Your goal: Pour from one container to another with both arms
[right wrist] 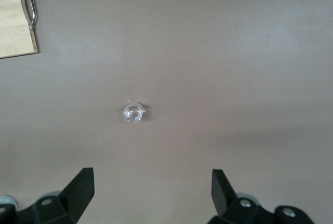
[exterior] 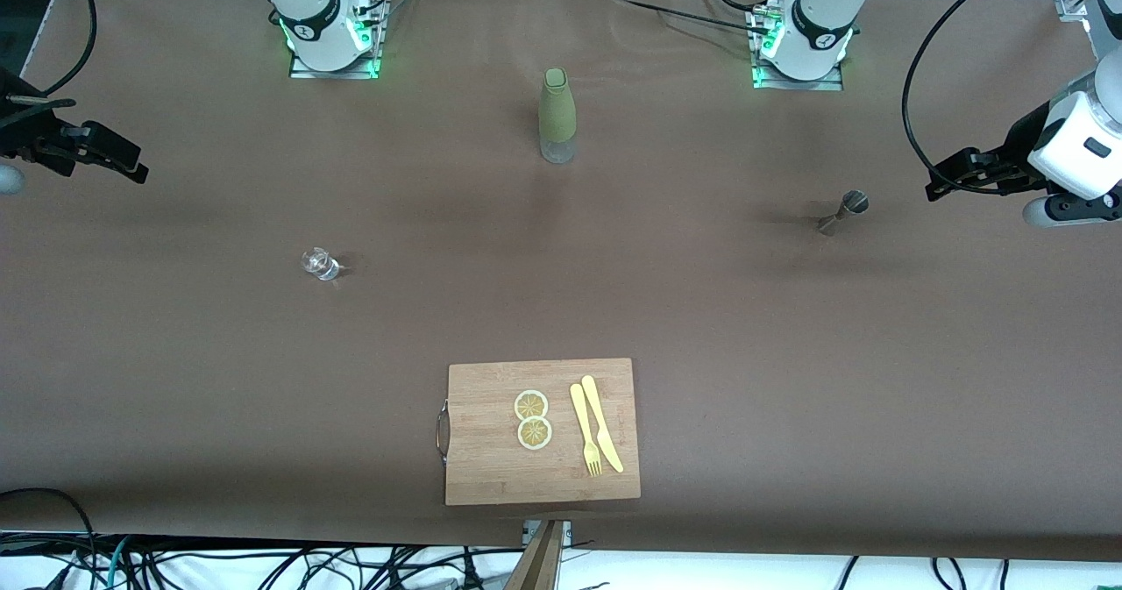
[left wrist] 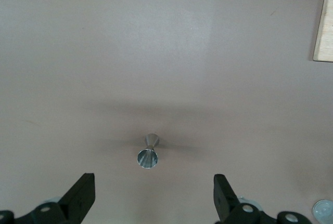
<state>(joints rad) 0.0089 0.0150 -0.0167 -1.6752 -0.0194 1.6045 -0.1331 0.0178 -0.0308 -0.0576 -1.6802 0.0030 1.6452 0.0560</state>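
Note:
A small steel jigger (exterior: 843,211) stands on the brown table toward the left arm's end. My left gripper (exterior: 942,182) hangs above the table beside it, open and empty. In the left wrist view the jigger (left wrist: 148,154) sits just ahead of the spread black fingers (left wrist: 83,193) of the left gripper (left wrist: 154,187). A small clear glass (exterior: 320,263) stands toward the right arm's end. My right gripper (exterior: 131,165) hovers over the table there, open and empty. In the right wrist view the glass (right wrist: 133,113) lies ahead of the right gripper (right wrist: 152,180).
A tall olive-sleeved bottle (exterior: 557,117) stands midway between the arm bases. A wooden cutting board (exterior: 491,476) with a metal handle lies near the front edge. It carries two lemon slices (exterior: 532,419), a yellow fork (exterior: 585,428) and a yellow knife (exterior: 603,423).

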